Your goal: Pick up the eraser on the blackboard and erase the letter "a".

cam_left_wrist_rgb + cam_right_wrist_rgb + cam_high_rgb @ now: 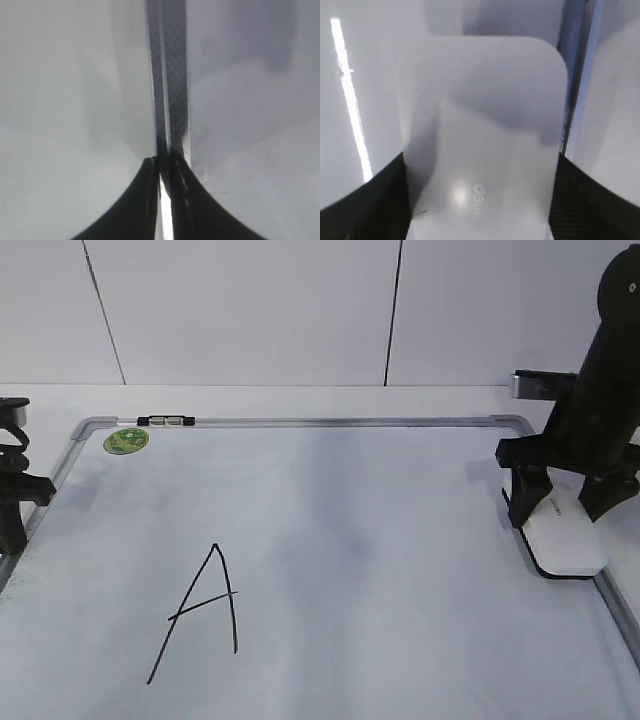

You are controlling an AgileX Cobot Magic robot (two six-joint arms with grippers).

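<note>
The white eraser (565, 540) lies on the blackboard (380, 530) against its right frame. My right gripper (560, 512) reaches down over it with a finger on each long side. In the right wrist view the eraser (480, 130) fills the space between the two dark fingers (480, 200), which press on its sides. My left gripper (12, 538) hangs at the board's left frame; in the left wrist view its fingers (165, 162) are shut over the frame strip (172, 75). No small cursive "a" shows anywhere on the board.
A tall capital "A" (200, 610) in black marker stands on the board's lower left. A round green sticker (126, 440) sits in the far left corner, with a small dark clip (165, 421) on the top frame beside it. A white wall stands behind.
</note>
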